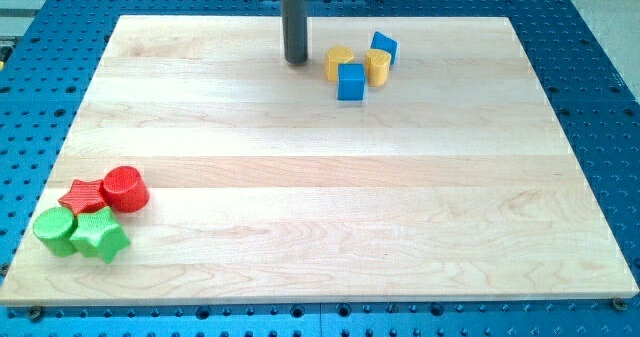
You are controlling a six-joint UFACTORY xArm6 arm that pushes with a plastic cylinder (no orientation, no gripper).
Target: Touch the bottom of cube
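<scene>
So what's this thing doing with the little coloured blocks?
I'm a robot arm ending in a dark rod, and I push blocks around this wooden board. My tip rests near the view's top, left of a cluster of a blue cube, a blue triangular block and two yellow blocks, touching none. Red and green blocks sit untouched at the lower left.
</scene>
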